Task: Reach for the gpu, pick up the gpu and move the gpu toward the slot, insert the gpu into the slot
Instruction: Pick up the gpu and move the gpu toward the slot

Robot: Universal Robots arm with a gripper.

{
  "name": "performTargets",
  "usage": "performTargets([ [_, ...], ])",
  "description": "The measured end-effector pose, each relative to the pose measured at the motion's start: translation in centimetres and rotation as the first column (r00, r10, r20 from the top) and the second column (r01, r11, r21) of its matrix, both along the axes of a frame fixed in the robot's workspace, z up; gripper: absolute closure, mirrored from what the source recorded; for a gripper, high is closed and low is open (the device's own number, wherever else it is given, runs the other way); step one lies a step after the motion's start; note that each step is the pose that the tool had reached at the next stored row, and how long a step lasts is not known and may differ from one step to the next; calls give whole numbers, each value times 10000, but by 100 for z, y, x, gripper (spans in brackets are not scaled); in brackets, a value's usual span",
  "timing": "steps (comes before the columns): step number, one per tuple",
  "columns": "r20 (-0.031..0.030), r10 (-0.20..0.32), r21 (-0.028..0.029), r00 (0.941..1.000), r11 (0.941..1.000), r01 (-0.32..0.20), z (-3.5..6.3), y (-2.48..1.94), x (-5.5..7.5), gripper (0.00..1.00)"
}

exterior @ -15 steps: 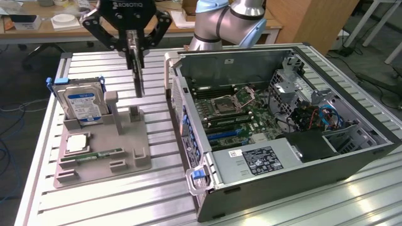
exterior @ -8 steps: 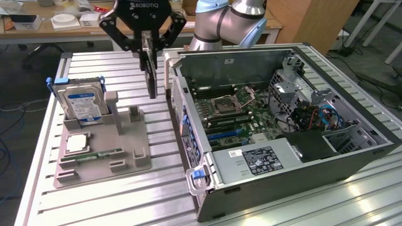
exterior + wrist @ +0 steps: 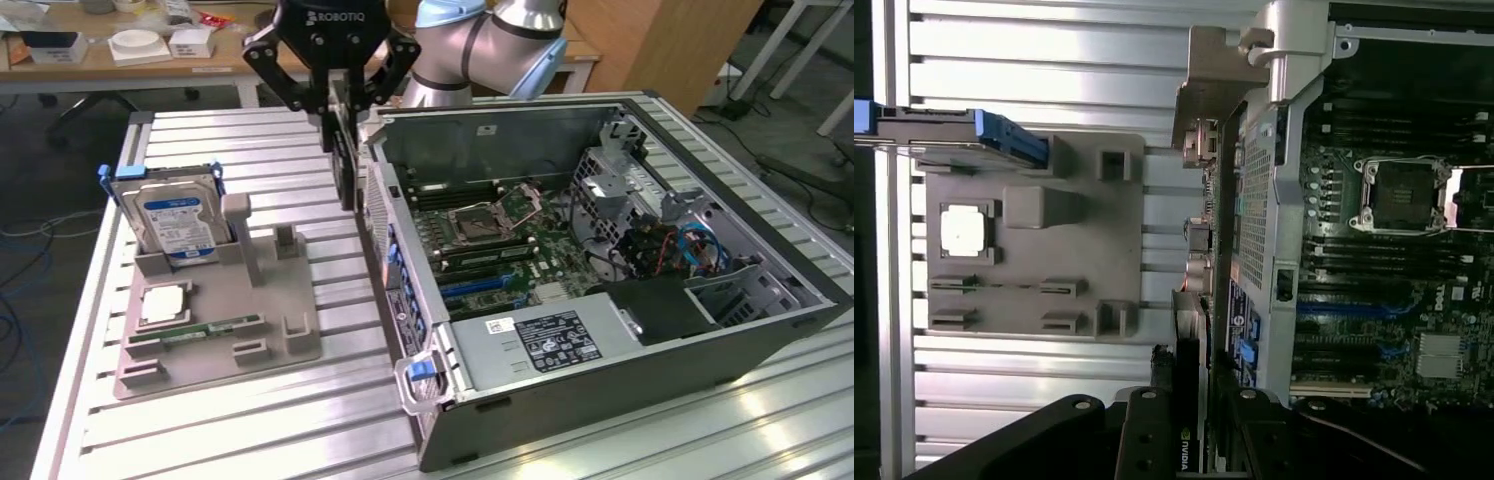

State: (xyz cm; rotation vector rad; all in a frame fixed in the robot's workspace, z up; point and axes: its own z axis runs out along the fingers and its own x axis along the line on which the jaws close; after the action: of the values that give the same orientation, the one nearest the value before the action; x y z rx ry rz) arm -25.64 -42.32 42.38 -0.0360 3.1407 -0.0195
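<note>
Above the table (image 3: 267, 430), between the grey tray (image 3: 227, 335) and the open computer case (image 3: 641, 340), my gripper (image 3: 342, 108) is clamped on the gpu (image 3: 347, 160), with its jaws pinched nearly together on the card's upper edge. The card hangs upright and edge-on, just beside the case's near wall. From the wrist, the fingers (image 3: 1144, 435) cover its near end, and I can't make out its cooler or bracket.

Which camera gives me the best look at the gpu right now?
The exterior view. There the gpu hangs upright, clamped in the gripper, above the table just outside the open computer case, so its height and position read clearly. The wrist view shows the same card edge-on between the fingers, with little of its faces.
</note>
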Motion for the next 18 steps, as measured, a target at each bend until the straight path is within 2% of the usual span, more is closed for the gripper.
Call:
performTargets([
  [10,1,-460,-4,9989,9989,460,-11,0,96,74],
  [18,1,-510,-4,9987,9987,510,-37,0,361,74],
])
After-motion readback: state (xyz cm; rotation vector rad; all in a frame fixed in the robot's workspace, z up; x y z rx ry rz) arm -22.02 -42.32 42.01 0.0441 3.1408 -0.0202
